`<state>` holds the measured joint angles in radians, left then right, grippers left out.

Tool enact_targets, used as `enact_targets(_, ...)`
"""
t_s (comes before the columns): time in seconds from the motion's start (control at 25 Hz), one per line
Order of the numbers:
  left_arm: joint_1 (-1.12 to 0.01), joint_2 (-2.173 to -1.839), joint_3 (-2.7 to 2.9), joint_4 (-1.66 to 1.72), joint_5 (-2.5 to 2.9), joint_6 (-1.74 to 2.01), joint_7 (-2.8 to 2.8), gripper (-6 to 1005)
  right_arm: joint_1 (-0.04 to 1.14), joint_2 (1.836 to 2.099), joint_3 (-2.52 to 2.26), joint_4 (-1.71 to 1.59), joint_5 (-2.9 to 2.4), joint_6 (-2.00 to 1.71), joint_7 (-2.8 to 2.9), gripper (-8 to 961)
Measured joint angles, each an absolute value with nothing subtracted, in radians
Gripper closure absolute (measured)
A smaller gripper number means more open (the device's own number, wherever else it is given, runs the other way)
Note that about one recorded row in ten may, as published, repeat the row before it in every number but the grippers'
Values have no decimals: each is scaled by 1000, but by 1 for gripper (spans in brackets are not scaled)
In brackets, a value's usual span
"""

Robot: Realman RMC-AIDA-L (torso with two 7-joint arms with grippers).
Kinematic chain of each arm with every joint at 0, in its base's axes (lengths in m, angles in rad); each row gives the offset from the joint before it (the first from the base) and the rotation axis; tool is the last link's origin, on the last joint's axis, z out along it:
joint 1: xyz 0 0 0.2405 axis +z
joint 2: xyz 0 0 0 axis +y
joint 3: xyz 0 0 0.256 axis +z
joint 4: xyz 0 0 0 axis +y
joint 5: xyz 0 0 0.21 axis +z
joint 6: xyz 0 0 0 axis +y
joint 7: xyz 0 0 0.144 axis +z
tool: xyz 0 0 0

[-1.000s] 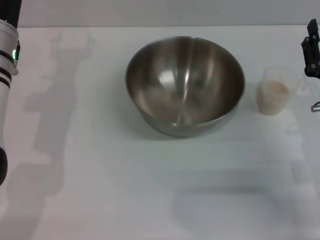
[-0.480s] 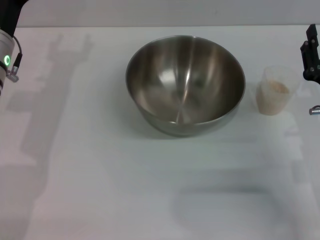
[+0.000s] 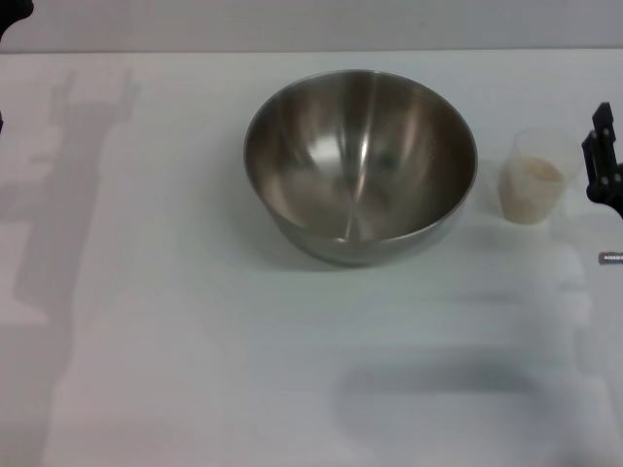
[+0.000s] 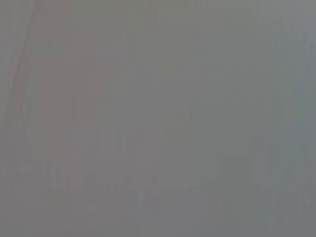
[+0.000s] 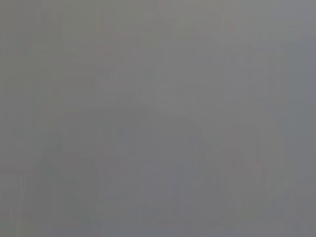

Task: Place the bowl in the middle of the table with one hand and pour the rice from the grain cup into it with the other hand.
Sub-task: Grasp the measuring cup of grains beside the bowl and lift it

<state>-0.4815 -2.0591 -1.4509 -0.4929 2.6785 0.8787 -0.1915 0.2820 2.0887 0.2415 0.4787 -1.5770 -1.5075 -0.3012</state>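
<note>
Bowl [image 3: 360, 165] upright mid-worktop [image 3: 195, 341], nothing inside | grain cup [image 3: 535, 180] upright to its right, apart from it, rice [image 3: 537, 175] inside | right end effector [image 3: 604, 165] just beside cup at frame edge, I can't tell its spread | left end effector barely visible at far-left corner [image 3: 12, 12], state unreadable | both wrist views show me nothing.

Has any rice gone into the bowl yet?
No, the bowl shows only bare metal inside, and the rice sits in the cup beside it.
</note>
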Motion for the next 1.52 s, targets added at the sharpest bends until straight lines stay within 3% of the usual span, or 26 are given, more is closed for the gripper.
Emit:
enact_targets(0.24,-496,-2061,-1453,-489,2713,828,-101,184,229,2090,240,528,-1565,-1492,-301,387)
enact_targets(1.52,-522,-2062,-1449,-428,2714,806,-60,184,199,2089,231,495,-1511,-1368,-224,386)
